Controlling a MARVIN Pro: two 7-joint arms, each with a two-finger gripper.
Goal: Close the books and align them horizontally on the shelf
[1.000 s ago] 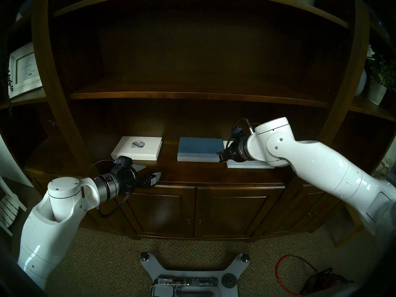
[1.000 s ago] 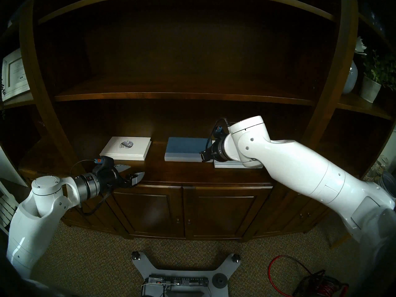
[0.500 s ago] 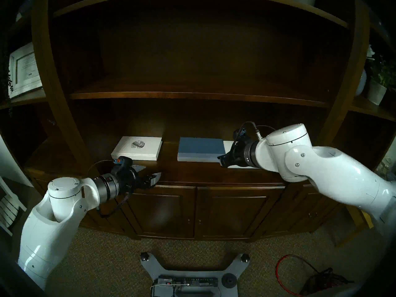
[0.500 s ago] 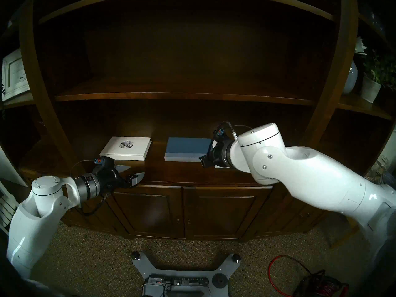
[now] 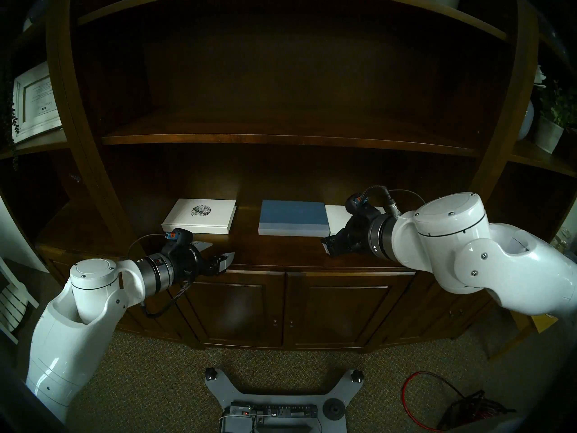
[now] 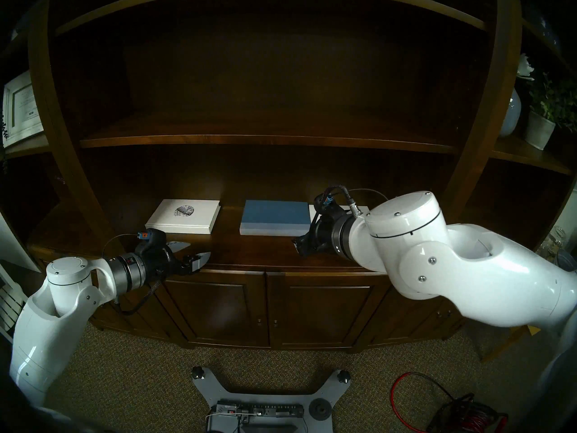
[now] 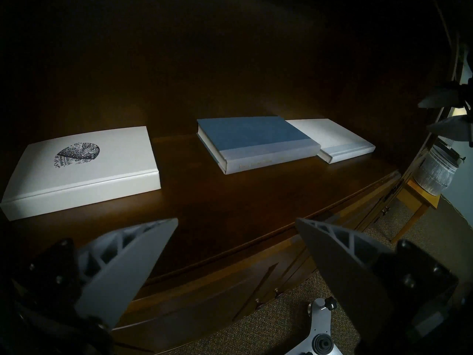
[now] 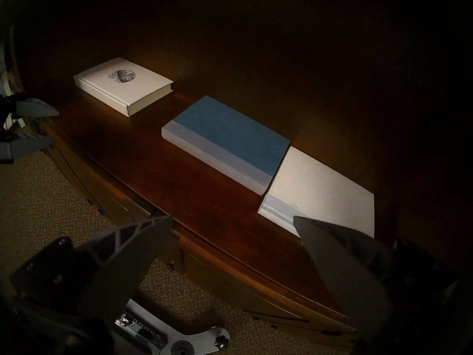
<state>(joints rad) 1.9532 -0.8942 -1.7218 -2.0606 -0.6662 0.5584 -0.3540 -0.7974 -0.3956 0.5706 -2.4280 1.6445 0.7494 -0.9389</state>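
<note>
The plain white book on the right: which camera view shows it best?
The left wrist view: the plain white book shows whole, cover and spine strip. In the right wrist view a finger covers its near corner. In both head views the right arm hides most of it.

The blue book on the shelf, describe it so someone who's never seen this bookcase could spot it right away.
Find the deep dark wooden ledge topping the panelled cabinet doors; three closed books lie flat in a row there. The blue book is the middle one, its right edge meeting the plain white book. It alone has a blue cover, with a pale grey spine strip.
</note>
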